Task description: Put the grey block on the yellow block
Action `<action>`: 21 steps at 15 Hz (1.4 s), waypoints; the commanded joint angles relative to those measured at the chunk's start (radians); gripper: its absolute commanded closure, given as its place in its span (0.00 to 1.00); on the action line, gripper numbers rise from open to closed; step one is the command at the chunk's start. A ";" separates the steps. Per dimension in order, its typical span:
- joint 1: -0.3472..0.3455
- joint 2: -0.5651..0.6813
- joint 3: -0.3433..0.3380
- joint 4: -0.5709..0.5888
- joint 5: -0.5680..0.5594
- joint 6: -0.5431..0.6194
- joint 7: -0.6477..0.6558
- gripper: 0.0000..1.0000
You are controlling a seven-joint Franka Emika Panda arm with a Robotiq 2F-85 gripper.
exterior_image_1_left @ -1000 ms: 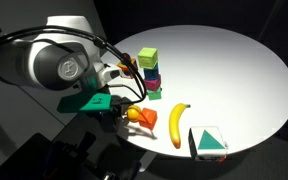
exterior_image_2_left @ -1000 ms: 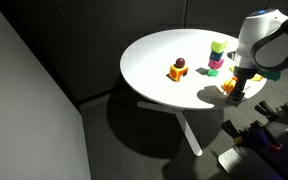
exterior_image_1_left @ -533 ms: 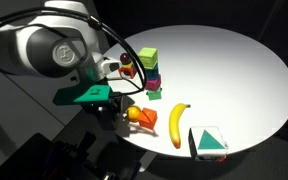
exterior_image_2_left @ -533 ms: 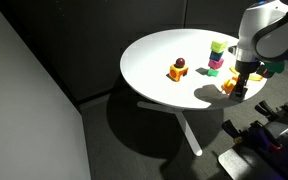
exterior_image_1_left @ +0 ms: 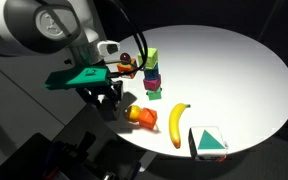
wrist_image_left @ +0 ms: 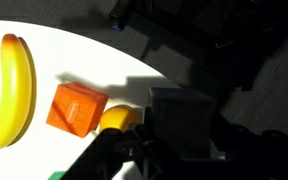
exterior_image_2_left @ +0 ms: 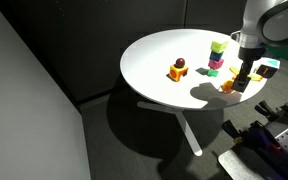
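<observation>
The gripper is clamped on the grey block. In the wrist view the block sits squarely between the dark fingers, which press against its two sides. It fills the centre-right of that view. Behind it lies the edge of the white round table, and beyond the edge is dark floor.

At 9 o'clock from the held block, close by, a yellow ball rests against an orange block. Further out toward 9 o'clock a banana lies lengthwise on the table.

In an exterior view the gripper hangs at the near-left rim of the table, and the grey block cannot be made out between the fingers there. The orange block is at about 4 o'clock from the gripper, with the banana at 3 o'clock from that block. A white box-shaped block with a teal triangle on it sits at 4 o'clock from the banana, near the rim.

The yellow block is at roughly 2 o'clock from the gripper, well apart from it. It tops a short stack, with a teal cube beneath it and a magenta cube below that.

In an exterior view the gripper is at 5 o'clock from the yellow block. A second orange block with a dark red ball on it stands alone at 9 o'clock from the stack.
</observation>
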 commanded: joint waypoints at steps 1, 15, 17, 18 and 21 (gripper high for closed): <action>-0.007 -0.090 -0.016 0.022 -0.028 -0.073 0.003 0.69; -0.015 -0.184 -0.087 0.198 0.033 -0.310 -0.053 0.69; -0.016 -0.179 -0.095 0.229 0.042 -0.337 -0.064 0.69; -0.016 -0.173 -0.099 0.246 0.046 -0.345 -0.068 0.69; -0.016 -0.154 -0.107 0.299 0.062 -0.374 -0.088 0.69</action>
